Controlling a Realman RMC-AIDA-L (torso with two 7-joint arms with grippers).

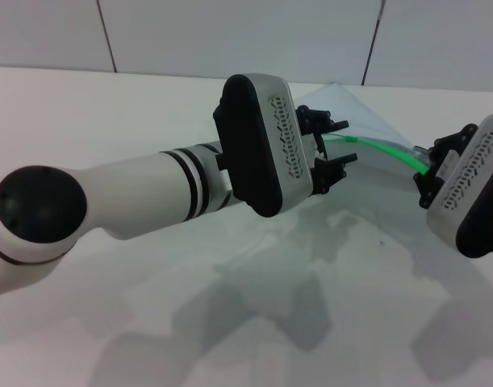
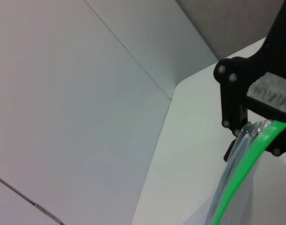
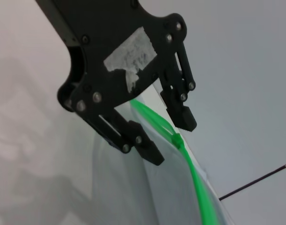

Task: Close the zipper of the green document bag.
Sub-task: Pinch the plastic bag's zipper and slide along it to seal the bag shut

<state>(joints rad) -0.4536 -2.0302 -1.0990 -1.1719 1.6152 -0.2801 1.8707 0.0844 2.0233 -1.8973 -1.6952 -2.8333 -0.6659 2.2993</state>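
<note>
Item: green document bag, translucent, which we found held up above the white counter between both hands. Zipper ran along its upper edge, its small slider just beyond the left fingertips. Left hand: open, fingers either side of the strip. Right hand: closed on the bag's zip-end corner.

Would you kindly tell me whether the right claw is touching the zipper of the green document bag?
Touching. The left wrist view shows the end of the zipper pinched inside the right claw, with no gap between them.
</note>
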